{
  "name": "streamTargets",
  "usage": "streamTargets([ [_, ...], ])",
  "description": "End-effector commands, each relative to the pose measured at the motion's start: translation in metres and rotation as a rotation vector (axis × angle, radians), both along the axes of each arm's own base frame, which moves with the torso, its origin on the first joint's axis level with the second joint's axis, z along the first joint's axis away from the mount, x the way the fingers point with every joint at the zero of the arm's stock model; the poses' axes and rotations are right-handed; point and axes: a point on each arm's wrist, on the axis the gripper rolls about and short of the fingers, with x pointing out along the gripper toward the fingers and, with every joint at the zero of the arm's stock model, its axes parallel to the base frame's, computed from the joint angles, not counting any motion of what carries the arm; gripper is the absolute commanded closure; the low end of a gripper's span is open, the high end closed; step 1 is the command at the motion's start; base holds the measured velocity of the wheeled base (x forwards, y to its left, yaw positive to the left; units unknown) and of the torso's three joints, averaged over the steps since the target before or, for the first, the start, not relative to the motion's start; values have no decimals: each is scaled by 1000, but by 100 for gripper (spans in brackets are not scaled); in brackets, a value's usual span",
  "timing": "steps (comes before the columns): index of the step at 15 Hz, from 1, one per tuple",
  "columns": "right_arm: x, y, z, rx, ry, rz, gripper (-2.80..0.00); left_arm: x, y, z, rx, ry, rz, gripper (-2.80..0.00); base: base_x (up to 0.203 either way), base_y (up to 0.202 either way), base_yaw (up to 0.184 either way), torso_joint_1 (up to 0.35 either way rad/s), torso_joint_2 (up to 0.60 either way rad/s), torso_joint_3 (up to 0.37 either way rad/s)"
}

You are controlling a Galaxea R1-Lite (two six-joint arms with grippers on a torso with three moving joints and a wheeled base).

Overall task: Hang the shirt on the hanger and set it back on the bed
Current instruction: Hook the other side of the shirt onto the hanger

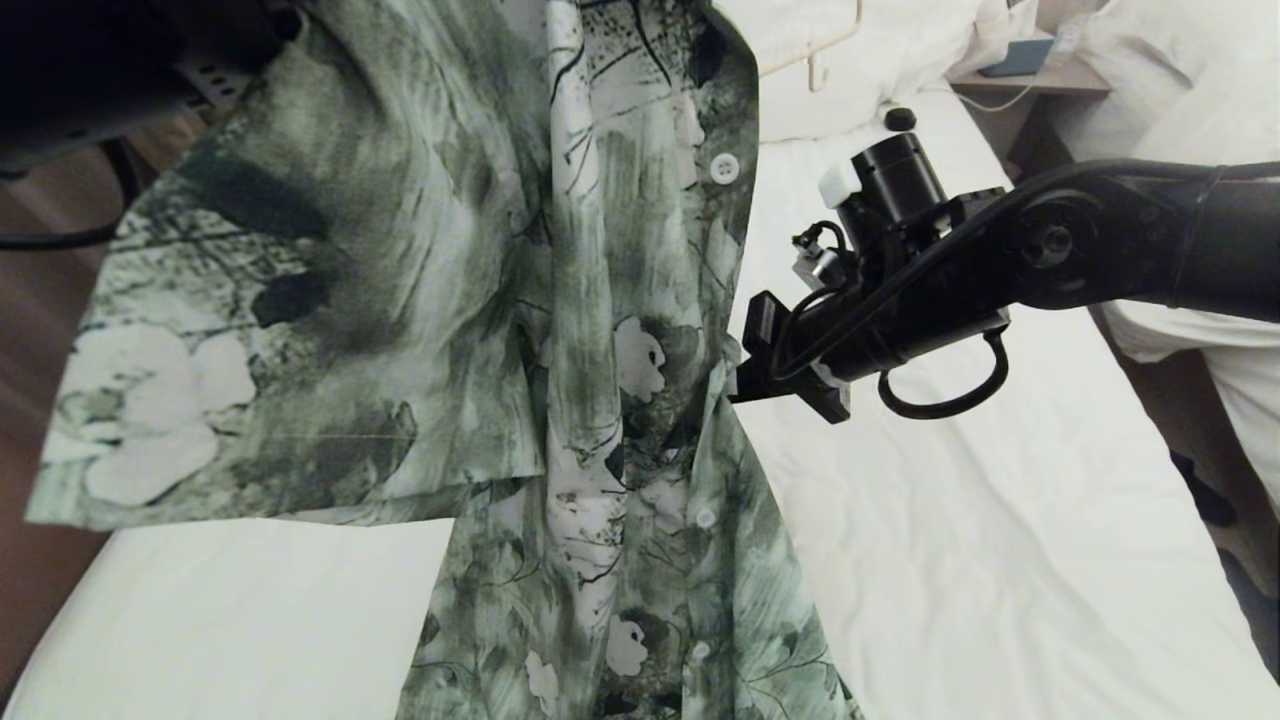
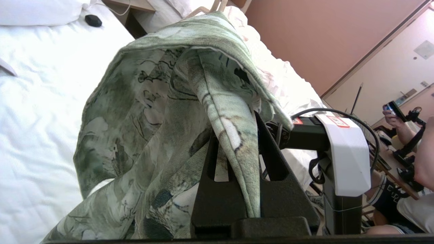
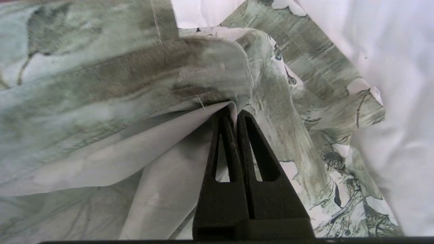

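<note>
Shirt point(image 3: 118, 84) edge pinched between right tool point(image 3: 234, 113) tips, above bed point(image 1: 1000, 520)

The hanging shirt point(image 1: 520, 330) fills the left and middle, blocking passage there; bare bed point(image 1: 1000, 520) lies open right of it, under the right arm point(image 1: 1000, 270).

Brown floor point(image 1: 30, 300), bedside table point(image 1: 1040, 80), pinkish wall point(image 2: 315, 37).

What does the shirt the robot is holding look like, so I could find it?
Look above the white bed: the shirt hangs in the air, pinched by the left gripper and the right gripper. It is green and white with big white flowers, dark twigs and white buttons, the only patterned cloth among plain white bedding.
</note>
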Motion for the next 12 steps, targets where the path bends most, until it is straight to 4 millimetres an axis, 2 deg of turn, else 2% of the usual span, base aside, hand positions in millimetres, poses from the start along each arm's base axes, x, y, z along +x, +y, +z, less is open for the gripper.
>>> streamTargets([
  [1,0,-2,2,4,3,-7,0,0,0,0,-2,2,-1,0,0,0,0,0,0,0],
  [6,1,-42,28,55,-31,-124,0,-6,7,-17,30,31,-1,0,0,0,0,0,0,0],
  [12,2,-65,40,96,-21,-232,0,-11,0,-35,66,80,21,0,0,0,0,0,0,0],
])
